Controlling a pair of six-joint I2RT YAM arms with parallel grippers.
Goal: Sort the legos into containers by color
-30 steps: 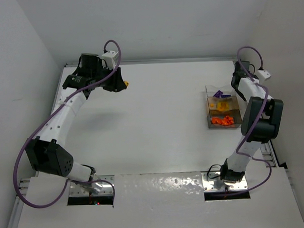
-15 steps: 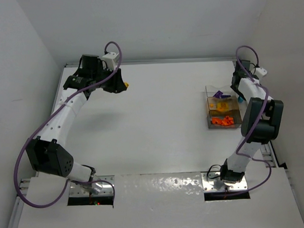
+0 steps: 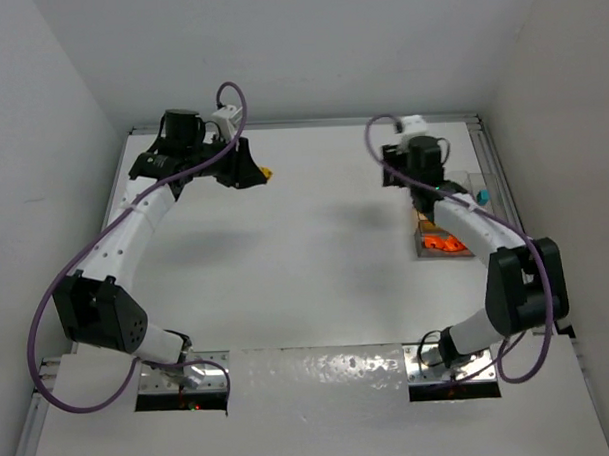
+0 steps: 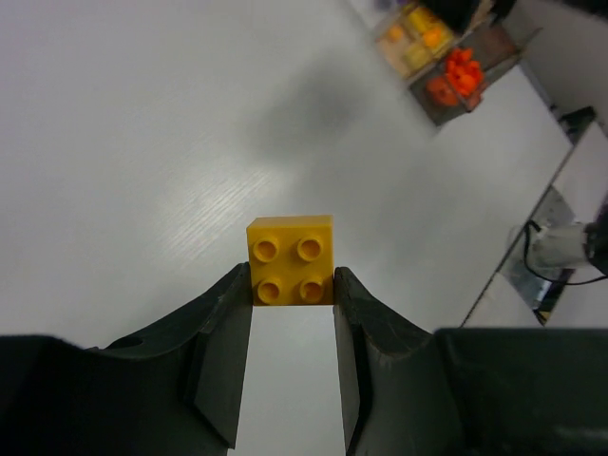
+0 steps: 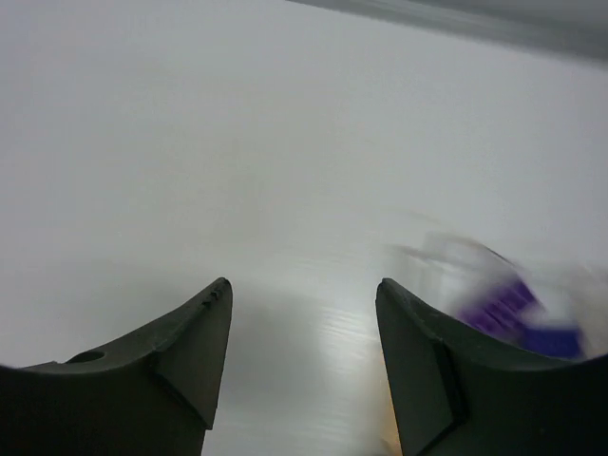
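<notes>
My left gripper (image 3: 261, 174) is shut on a yellow lego (image 3: 268, 173) a little left of the middle of the table. In the left wrist view the yellow lego (image 4: 291, 259), studs up, sits clamped between the fingertips of the gripper (image 4: 292, 287), held above the table. The clear containers (image 3: 468, 244) stand at the right, partly hidden by my right arm, and orange legos (image 3: 443, 244) show in the near bin. A teal lego (image 3: 481, 196) shows beside the arm. My right gripper (image 5: 302, 285) is open and empty, just left of the containers; purple legos (image 5: 518, 309) blur at its right.
The containers also show far off in the left wrist view (image 4: 494, 43), with orange legos (image 4: 459, 72) and yellow ones. White walls close in the table at the back and both sides. A metal rail (image 3: 495, 171) runs along the right edge.
My right arm has swung from beside the containers' far right side to their left, over the open table. My left gripper has moved slightly right with the yellow lego.
</notes>
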